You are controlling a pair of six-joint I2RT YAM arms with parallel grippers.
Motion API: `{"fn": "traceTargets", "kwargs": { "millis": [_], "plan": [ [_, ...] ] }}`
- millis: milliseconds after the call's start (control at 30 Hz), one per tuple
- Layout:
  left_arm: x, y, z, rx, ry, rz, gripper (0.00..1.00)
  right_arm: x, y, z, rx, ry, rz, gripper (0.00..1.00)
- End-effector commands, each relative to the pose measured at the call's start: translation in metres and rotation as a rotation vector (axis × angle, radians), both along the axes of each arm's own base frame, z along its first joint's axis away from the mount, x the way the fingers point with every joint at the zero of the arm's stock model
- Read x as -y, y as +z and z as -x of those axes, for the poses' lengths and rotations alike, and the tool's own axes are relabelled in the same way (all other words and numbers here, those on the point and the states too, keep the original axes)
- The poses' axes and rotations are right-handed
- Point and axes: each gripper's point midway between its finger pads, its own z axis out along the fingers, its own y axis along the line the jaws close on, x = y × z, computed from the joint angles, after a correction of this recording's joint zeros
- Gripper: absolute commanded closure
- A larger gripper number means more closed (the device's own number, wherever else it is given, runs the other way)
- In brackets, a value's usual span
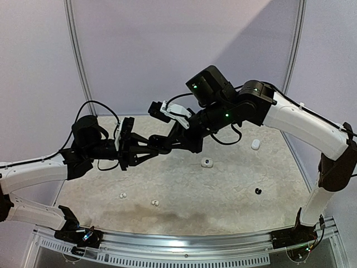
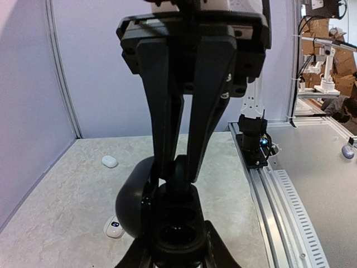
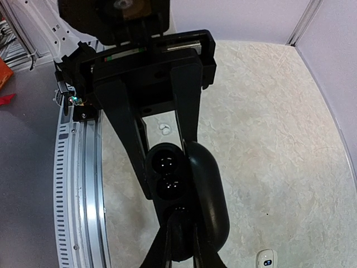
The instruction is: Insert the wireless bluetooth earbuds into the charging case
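Observation:
My left gripper (image 2: 177, 254) is shut on a black charging case (image 2: 179, 226) and holds it in the air over the table's middle. The case's lid (image 2: 131, 201) hangs open to one side, and two dark wells show in the right wrist view. My right gripper (image 3: 183, 237) is shut on a black earbud (image 3: 184, 220) at the case's (image 3: 166, 174) end, touching or just over its rim. From above, both grippers (image 1: 152, 151) (image 1: 170, 142) meet tip to tip. Two white earbuds (image 1: 122, 195) (image 1: 155, 202) and one black earbud (image 1: 257, 190) lie on the table.
A white case with a blue light (image 1: 207, 162) lies right of centre, and a closed white case (image 1: 255, 144) lies at the back right. The metal rail (image 1: 184, 241) runs along the near edge. Booth walls close in the sides and back.

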Motion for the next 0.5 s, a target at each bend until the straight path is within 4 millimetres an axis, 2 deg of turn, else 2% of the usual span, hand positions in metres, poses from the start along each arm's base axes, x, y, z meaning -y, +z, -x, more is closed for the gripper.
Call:
{"fn": "traceTargets", "kwargs": {
  "millis": [0, 167, 467],
  "plan": [
    [0.0036, 0.0033, 0.0017, -0.018, -0.008, 0.024, 1.00, 0.0014, -0.0091, -0.0039, 0.034, 0.000, 0.053, 1.00],
    [0.0040, 0.0032, 0.0060, -0.011, -0.034, 0.025, 1.00, 0.0014, -0.0114, -0.0084, 0.054, -0.011, 0.064, 1.00],
    [0.0052, 0.0052, 0.0106, 0.020, -0.071, 0.028, 1.00, 0.0021, -0.0149, -0.0133, 0.101, 0.000, 0.088, 0.84]
  ]
}}
